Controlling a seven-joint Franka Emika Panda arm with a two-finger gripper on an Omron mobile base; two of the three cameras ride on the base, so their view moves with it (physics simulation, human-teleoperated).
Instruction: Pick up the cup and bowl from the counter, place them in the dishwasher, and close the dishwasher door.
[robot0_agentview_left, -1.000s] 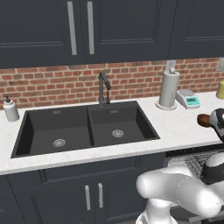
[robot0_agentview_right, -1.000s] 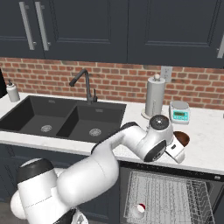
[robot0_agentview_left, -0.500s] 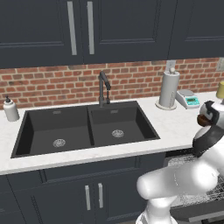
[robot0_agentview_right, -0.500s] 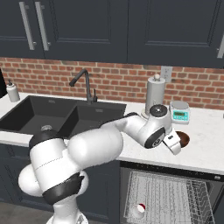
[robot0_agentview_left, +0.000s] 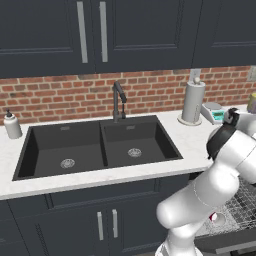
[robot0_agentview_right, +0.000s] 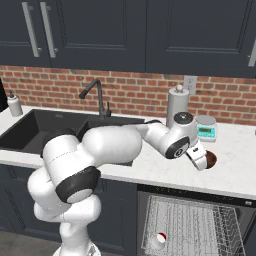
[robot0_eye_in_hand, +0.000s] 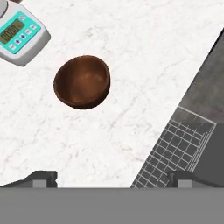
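Observation:
The dark-brown glossy bowl (robot0_eye_in_hand: 83, 82) sits upright on the white marbled counter (robot0_eye_in_hand: 144, 52), up and left of centre in the hand view. My gripper (robot0_eye_in_hand: 113, 179) hangs above the counter, its two fingertips (robot0_eye_in_hand: 41, 178) far apart and open with nothing between them. From the right base camera the hand (robot0_agentview_right: 201, 160) hovers just left of the bowl (robot0_agentview_right: 212, 160), which it half covers. The small white-and-red cup (robot0_agentview_right: 159, 239) lies in the dishwasher's grey wire rack (robot0_agentview_right: 200, 220), also seen as the cup (robot0_agentview_left: 216, 218) beside my arm. The dishwasher door is hidden.
A white-and-teal scale (robot0_eye_in_hand: 19, 33) stands close beside the bowl, with a paper-towel roll (robot0_agentview_right: 176, 107) to the left of it. The pulled-out rack (robot0_eye_in_hand: 175, 151) lies below the counter edge. Left are the black double sink (robot0_agentview_left: 97, 147), faucet (robot0_agentview_left: 118, 100) and soap bottle (robot0_agentview_left: 12, 125).
The arm has swung up and left in the right base view, with the hand still beside the bowl. Bowl and cup have not moved; the jaws stay open.

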